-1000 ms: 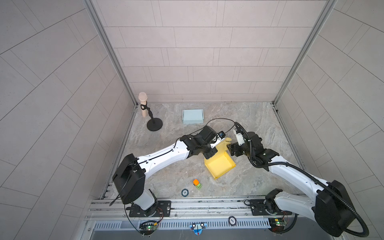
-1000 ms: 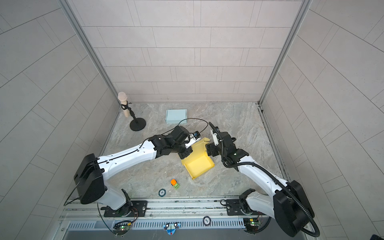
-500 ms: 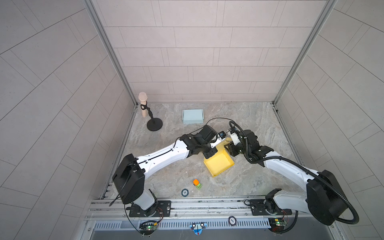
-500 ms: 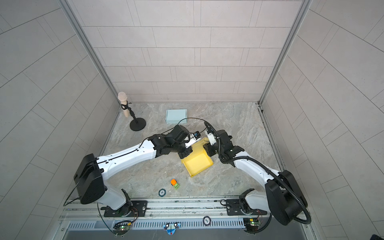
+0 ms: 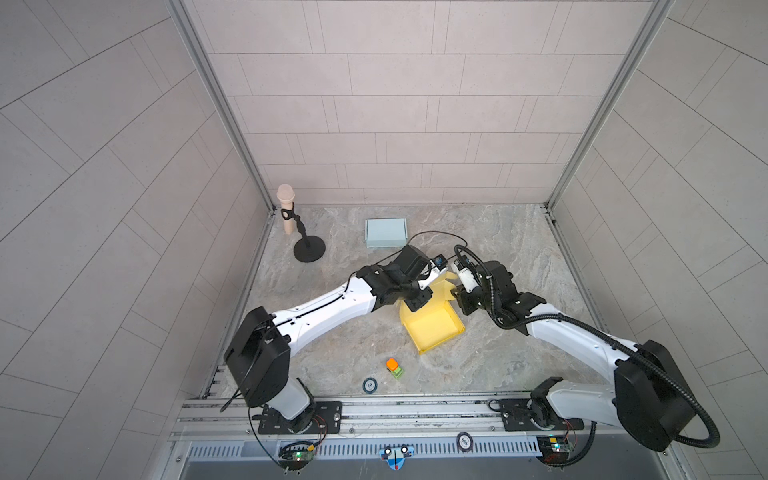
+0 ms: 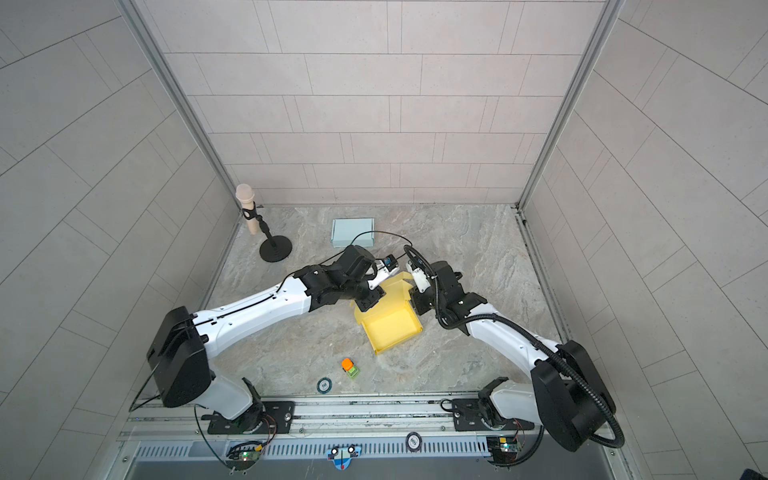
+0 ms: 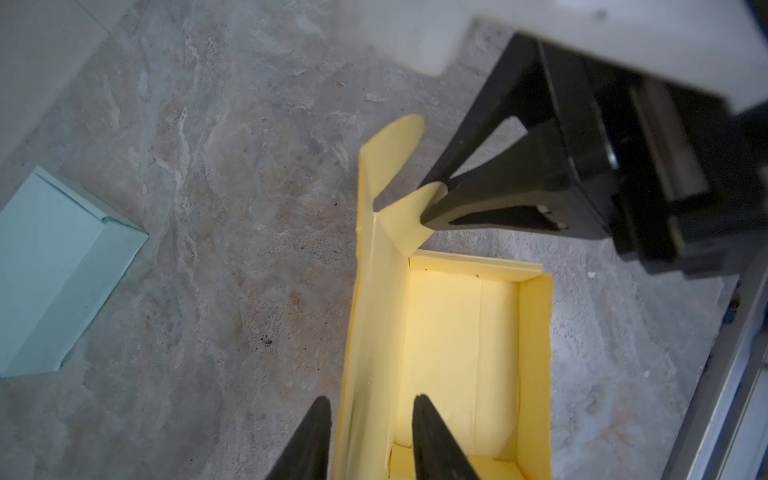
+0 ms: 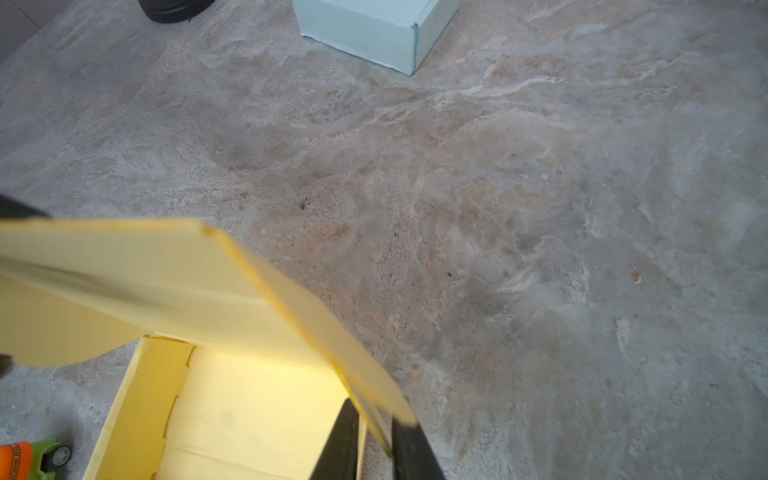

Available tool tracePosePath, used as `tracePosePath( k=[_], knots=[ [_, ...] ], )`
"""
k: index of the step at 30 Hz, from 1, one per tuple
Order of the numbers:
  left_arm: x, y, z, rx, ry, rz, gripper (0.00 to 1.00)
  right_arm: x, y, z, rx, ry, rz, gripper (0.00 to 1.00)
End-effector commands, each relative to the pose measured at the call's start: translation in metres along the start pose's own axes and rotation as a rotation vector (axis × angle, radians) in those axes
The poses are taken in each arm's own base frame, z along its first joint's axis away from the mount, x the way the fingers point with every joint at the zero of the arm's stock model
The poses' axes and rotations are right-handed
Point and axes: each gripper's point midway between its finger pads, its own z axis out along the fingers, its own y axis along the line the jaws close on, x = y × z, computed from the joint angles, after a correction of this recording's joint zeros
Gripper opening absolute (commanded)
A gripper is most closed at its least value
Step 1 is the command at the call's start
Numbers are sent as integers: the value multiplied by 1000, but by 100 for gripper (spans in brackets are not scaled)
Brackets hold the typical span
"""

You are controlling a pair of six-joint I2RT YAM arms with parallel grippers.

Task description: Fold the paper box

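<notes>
Closing on a side tab of the yellow paper box [image 5: 432, 330], the right pincer [image 7: 430, 203] now pinches it; a second earlier it stood wide, just beside the box. The left pincer [image 7: 370, 401], clamped then, has parted, and its fingers stand on either side of the raised lid panel. The box sits open on the table [image 5: 332, 345] between both pincers, which hide its far edge in both top views. Marks on the round disc [image 5: 369, 385] are too small to read. Nearer the arm bases than the pincers lie that disc and an orange-and-green toy car [image 5: 395, 368]. Beyond the left pincer, well apart, stand a pale blue box [image 5: 385, 232] and a microphone stand [image 5: 309, 251].
</notes>
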Motion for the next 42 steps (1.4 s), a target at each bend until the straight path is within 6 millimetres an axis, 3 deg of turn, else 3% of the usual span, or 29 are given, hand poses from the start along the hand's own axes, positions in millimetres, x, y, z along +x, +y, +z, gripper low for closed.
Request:
tracePosePath(
  k=[1, 6, 9, 12, 16, 21, 27, 37, 42],
  knots=[
    [-7, 14, -18, 7, -97, -92, 46, 0, 0, -3, 22, 3, -63, 16],
    [1, 34, -41, -50, -168, -214, 70, 2, 2, -2, 18, 7, -70, 13],
    [18, 42, -54, -95, -201, -311, 81, 1, 1, -2, 24, 4, -73, 11],
    [35, 38, -61, -94, -210, -369, 83, 1, 1, -2, 24, 3, -75, 11],
    [51, 40, -55, -72, -209, -422, 85, 1, 2, -2, 22, 4, -78, 11],
    [51, 54, -40, -25, -247, -492, 82, 0, 3, -3, 20, -1, -81, 11],
    [56, 51, -20, 10, -224, -504, 71, -1, 2, -4, 25, -8, -80, 10],
    [59, 49, -11, 25, -203, -506, 25, -3, 4, -7, 24, -18, -82, 9],
    [62, 49, -11, 9, -186, -493, 15, -7, 5, -10, 24, -35, -81, 17]
  ],
)
